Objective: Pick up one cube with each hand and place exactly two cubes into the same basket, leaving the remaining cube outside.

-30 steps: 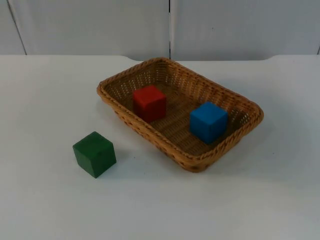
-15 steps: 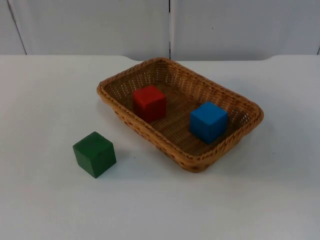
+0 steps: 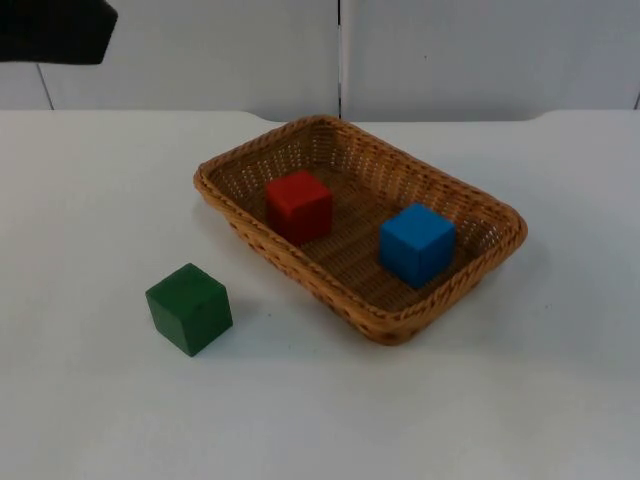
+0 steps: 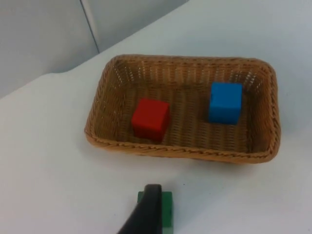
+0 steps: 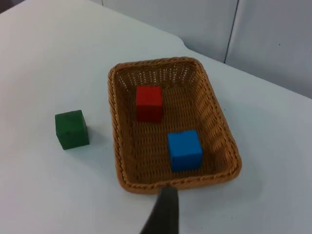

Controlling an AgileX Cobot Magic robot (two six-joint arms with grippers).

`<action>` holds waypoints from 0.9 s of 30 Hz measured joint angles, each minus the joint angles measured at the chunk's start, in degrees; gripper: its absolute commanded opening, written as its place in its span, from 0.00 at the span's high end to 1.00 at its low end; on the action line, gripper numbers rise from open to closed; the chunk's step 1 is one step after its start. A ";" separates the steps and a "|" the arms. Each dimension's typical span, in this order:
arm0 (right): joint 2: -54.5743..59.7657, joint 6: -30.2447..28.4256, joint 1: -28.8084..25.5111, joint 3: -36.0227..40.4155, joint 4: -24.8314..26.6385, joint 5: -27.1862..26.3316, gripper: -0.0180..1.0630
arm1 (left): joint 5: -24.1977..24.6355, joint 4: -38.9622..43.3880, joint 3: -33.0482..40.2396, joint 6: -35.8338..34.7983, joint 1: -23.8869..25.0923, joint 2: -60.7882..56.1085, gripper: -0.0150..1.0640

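Left arm [image 3: 55, 30]: a matte black bulk at the upper left of the top view, over the far table edge and well apart from everything on the table.
Left gripper: one black fingertip [image 4: 146, 214] stands in the left wrist view, overlapping the green cube; whether the gripper is wide or narrow I cannot tell.
Green cube [image 3: 189, 308]: smooth, matte, dark green, with sharp edges. It sits flat on the table outside the basket, off the basket's left long side, near but not touching. One corner is turned toward the camera. Also seen in the right wrist view [image 5: 71, 128], apart from the wicker wall.
Basket [image 3: 250, 244]: rectangular tray of woven tan wicker with rounded corners, a braided rim, low slanted walls and a fine flat weave on the floor. It lies at an angle on the table, its long axis running from upper left to lower right in the top view.
Red cube [image 3: 299, 206]: smooth and glossy red, resting flat on the basket floor in the left half, near the left long wall.
Blue cube [image 3: 416, 243]: smooth bright blue, flat on the basket floor in the right half, well apart from the red cube.
Right gripper: one dark fingertip [image 5: 164, 212] stands in the right wrist view, just outside the basket's near rim; opening cannot be told.
Table [image 3: 500, 400]: plain white, matte, even surface.
Wall [image 3: 450, 50]: pale grey panels with a dark vertical seam, behind the far table edge.
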 measured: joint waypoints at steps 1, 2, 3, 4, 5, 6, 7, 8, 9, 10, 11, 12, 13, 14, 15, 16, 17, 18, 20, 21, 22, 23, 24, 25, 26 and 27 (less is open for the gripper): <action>-1.19 0.00 0.00 1.03 0.00 0.00 0.31 | 0.11 -0.23 0.61 0.00 0.00 -1.43 0.16; -2.83 0.00 0.00 2.52 0.00 0.00 0.31 | 0.26 -0.53 1.71 0.00 0.00 -3.45 0.16; -4.09 0.00 0.00 3.36 0.00 0.00 0.31 | 0.55 -0.62 2.29 0.00 0.00 -4.99 0.16; -5.43 0.00 0.00 4.33 0.00 0.00 0.31 | 1.32 -0.76 2.77 0.00 0.00 -6.53 0.16; -5.43 0.00 0.00 4.33 0.00 0.00 0.31 | 1.32 -0.76 2.77 0.00 0.00 -6.53 0.16; -6.56 0.00 0.00 5.18 0.00 0.11 0.31 | 2.08 -0.76 2.98 0.00 0.00 -7.74 0.16; -7.86 0.00 0.00 5.83 0.00 0.11 0.31 | 3.00 -0.76 3.14 0.00 0.00 -9.15 0.16; -9.12 0.00 0.00 6.58 0.00 0.11 0.31 | 3.74 -0.76 3.23 0.00 0.00 -10.59 0.16; -10.34 0.00 0.00 7.27 0.00 0.24 0.31 | 4.08 -0.90 3.23 0.00 0.00 -11.77 0.16; -11.33 0.00 0.00 7.75 0.00 0.39 0.31 | 4.63 -0.90 3.23 0.00 0.00 -13.11 0.16; -11.93 0.00 0.00 7.96 0.00 0.49 0.31 | 5.18 -0.90 3.23 0.00 0.00 -14.42 0.16; -13.11 0.00 0.00 8.38 0.00 0.93 0.31 | 5.46 -0.90 3.23 0.00 0.00 -15.03 0.16; -13.11 0.00 0.00 8.38 0.00 0.93 0.31 | 5.46 -0.90 3.23 0.00 0.00 -15.03 0.16; -14.17 0.31 0.00 8.54 0.00 1.71 0.31 | 6.25 -0.90 3.23 0.00 0.00 -16.03 0.16; -15.04 0.75 0.00 8.67 0.00 2.49 0.31 | 6.88 -0.90 3.23 0.00 0.00 -17.16 0.16; -16.01 1.01 0.00 8.71 0.00 3.18 0.31 | 7.64 -0.90 3.23 0.00 0.00 -18.21 0.16; -17.00 1.06 0.00 8.71 0.00 4.34 0.31 | 8.53 -0.90 3.23 0.00 0.00 -19.19 0.16; -17.78 1.06 0.00 8.71 -0.10 5.41 0.31 | 9.36 -0.90 3.23 0.00 0.00 -19.96 0.16; -18.66 1.18 0.00 8.71 -0.10 6.44 0.31 | 10.36 -0.90 3.23 0.00 0.00 -20.82 0.16; -19.54 1.21 0.00 8.71 -0.10 7.28 0.31 | 11.19 -0.93 3.23 0.00 0.00 -21.61 0.16; -20.42 1.21 0.00 8.71 -0.10 8.21 0.31 | 12.19 -0.93 3.23 0.00 0.00 -22.31 0.16; -21.15 1.26 0.00 8.80 -0.10 9.25 0.31 | 13.04 -0.93 3.23 0.00 0.00 -22.84 0.16; -22.03 1.35 0.00 8.91 -0.10 10.05 0.31 | 13.95 -0.93 3.23 0.00 0.00 -23.47 0.16; -22.94 1.35 0.00 8.91 -0.10 11.02 0.31 | 14.84 -0.93 3.23 0.00 0.00 -24.16 0.16; -22.94 1.35 0.00 8.91 -0.10 11.02 0.31 | 14.84 -0.93 3.23 0.00 0.00 -24.16 0.16; -23.88 1.35 0.00 8.91 -0.10 11.70 0.31 | 15.51 -0.93 3.23 0.00 0.00 -24.78 0.16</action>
